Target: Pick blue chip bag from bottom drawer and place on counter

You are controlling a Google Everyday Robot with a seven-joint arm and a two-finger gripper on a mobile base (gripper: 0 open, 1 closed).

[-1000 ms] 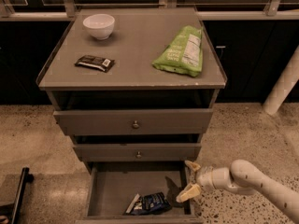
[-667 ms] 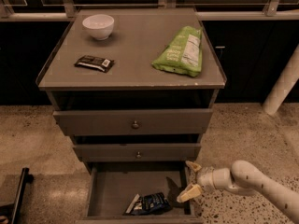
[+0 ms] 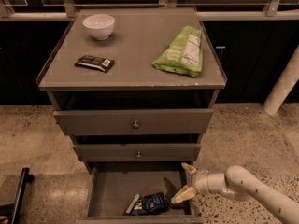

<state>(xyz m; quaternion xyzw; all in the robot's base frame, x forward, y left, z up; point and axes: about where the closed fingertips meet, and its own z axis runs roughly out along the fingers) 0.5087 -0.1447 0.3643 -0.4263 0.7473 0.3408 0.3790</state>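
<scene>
The blue chip bag (image 3: 148, 203) lies in the open bottom drawer (image 3: 110, 190), near its front right part, white end to the left. My gripper (image 3: 186, 182) is open at the drawer's right side, just right of and slightly above the bag, empty. One finger (image 3: 188, 168) points up, the other (image 3: 183, 195) reaches down toward the bag. The white arm comes in from the lower right. The counter (image 3: 135, 50) is the grey cabinet top above.
On the counter stand a white bowl (image 3: 98, 26) at the back left, a dark brown bar wrapper (image 3: 94, 63) at the left, and a light-green bag (image 3: 181, 52) at the right. Two shut drawers with knobs (image 3: 135, 124) sit above. A white post (image 3: 282, 85) stands at right.
</scene>
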